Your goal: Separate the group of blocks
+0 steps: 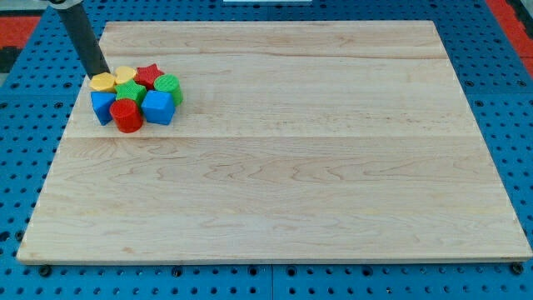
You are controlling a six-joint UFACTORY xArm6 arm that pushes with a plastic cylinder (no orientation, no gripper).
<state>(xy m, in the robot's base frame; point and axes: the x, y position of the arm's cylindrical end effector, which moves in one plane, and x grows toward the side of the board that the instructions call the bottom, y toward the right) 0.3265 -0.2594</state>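
Observation:
Several blocks sit packed together near the board's top left corner. A yellow block (pixel 103 82) and a second yellow block (pixel 126 74) lie at the cluster's top left. A red star (pixel 149 76) and a green round block (pixel 168 86) are at the top right. A green block (pixel 130 90) sits in the middle. A blue block (pixel 102 106), a red cylinder (pixel 127 115) and a blue cube (pixel 158 107) form the bottom row. My tip (pixel 99 75) touches the top left edge of the first yellow block.
The wooden board (pixel 291 167) lies on a blue pegboard table (pixel 17 167). The cluster is close to the board's left edge. A red area shows at the view's top left (pixel 21 21) and top right corners.

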